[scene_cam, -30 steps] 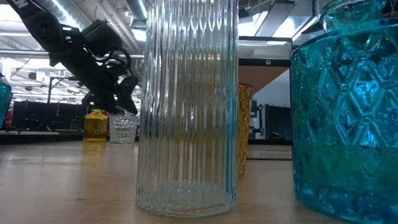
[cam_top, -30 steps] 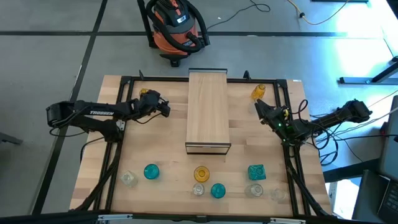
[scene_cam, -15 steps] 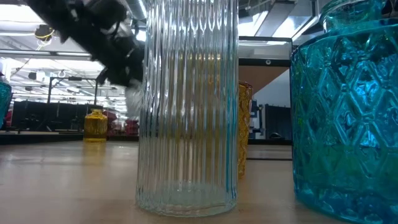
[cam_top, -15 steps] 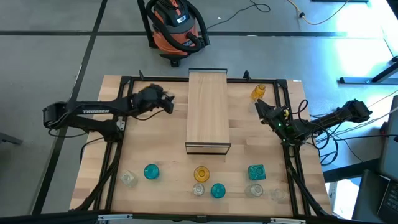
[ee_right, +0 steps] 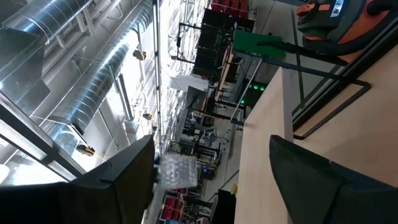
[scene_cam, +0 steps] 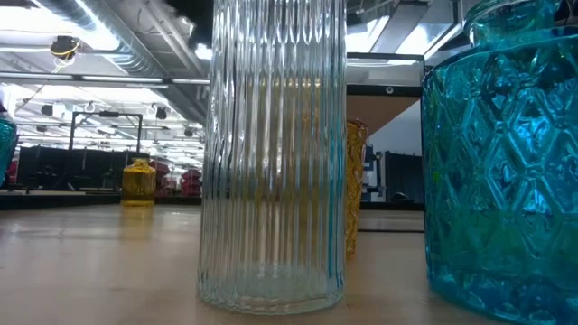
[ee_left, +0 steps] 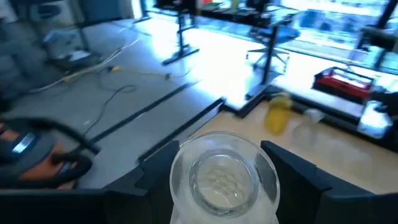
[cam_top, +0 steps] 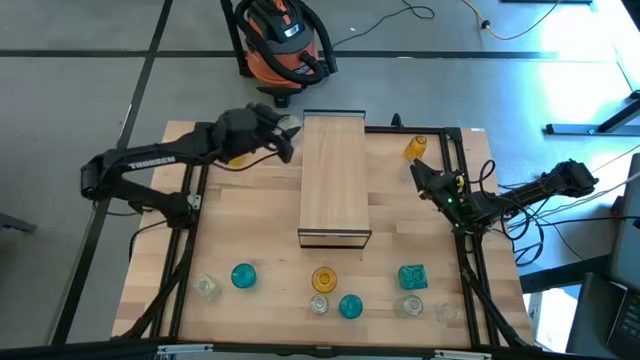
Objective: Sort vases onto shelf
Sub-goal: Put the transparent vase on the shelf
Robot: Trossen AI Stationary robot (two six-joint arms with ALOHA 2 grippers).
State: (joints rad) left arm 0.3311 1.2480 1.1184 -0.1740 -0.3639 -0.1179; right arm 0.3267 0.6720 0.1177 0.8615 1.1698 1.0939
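My left gripper (cam_top: pixel 284 133) is shut on a small clear glass vase (ee_left: pixel 224 180), high above the table by the far left corner of the light-wood shelf (cam_top: pixel 335 180). An amber vase (cam_top: pixel 237 157) stands on the table below the left arm and another shows in the left wrist view (ee_left: pixel 277 114). My right gripper (cam_top: pixel 415 172) is open and empty (ee_right: pixel 211 180) at the table's right, near that other amber vase (cam_top: pixel 415 148). Several clear, teal and amber vases stand along the near edge, among them a teal one (cam_top: pixel 243 276) and an amber one (cam_top: pixel 323 279). My left gripper pinches the clear vase between its two fingers, one finger (ee_left: pixel 155 177) on each side of the vase's wall just below the rim (ee_left: pixel 180 180). The fingers come from the table's left. The vase is tipped nearly on its side in the hold, lifted clear of the table.
A ribbed clear vase (scene_cam: pixel 271 153), a teal vase (scene_cam: pixel 501 162) and an amber one (scene_cam: pixel 355 181) fill the low view close up. A black frame (cam_top: pixel 200 128) runs around the tabletop. An orange vacuum cleaner (cam_top: pixel 280 40) stands on the floor beyond the far edge.
My left gripper has risen from the table with the clear vase and gone toward the far edge and the shelf. The vase, which stood on the table beside the amber vase, is now lifted clear and has gone out of the low view.
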